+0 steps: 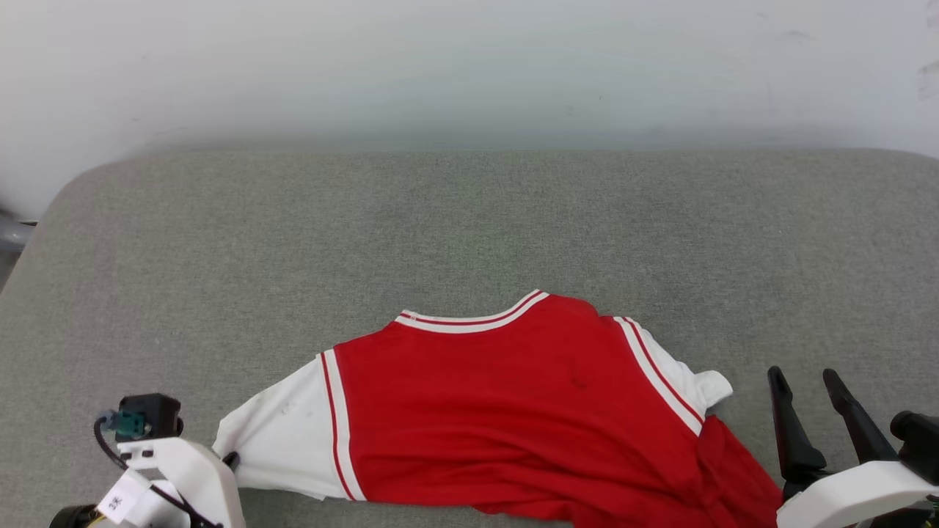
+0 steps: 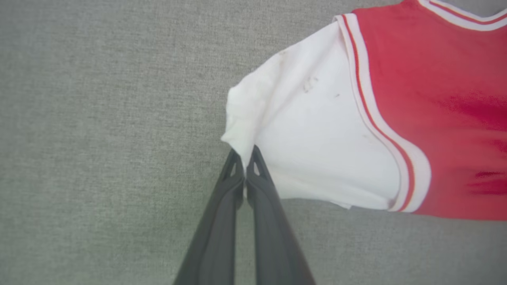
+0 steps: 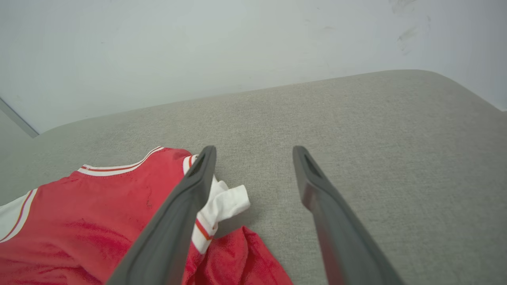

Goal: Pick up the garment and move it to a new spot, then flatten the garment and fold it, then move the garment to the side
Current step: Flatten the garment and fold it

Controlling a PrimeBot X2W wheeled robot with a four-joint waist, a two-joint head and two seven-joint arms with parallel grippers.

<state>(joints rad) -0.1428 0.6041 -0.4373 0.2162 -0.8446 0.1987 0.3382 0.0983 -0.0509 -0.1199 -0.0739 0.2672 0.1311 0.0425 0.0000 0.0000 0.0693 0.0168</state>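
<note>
The garment (image 1: pixel 513 411) lies spread on the grey padded surface near its front edge, red body with white sleeves and striped trim, collar pointing away from me. In the left wrist view my left gripper (image 2: pixel 244 156) is shut on the outer corner of the white sleeve (image 2: pixel 309 130), with a sliver of white cloth pinched between the tips. My right gripper (image 1: pixel 803 378) stands open just right of the garment's other sleeve (image 1: pixel 708 385), which is bunched up. From the right wrist my right gripper (image 3: pixel 254 152) holds nothing, and its left finger crosses in front of that crumpled sleeve (image 3: pixel 227 202).
The grey padded surface (image 1: pixel 469 220) stretches far beyond the garment and has rounded far corners. A pale wall (image 1: pixel 469 66) rises directly behind it. The surface's left edge drops off near a grey object (image 1: pixel 11 235).
</note>
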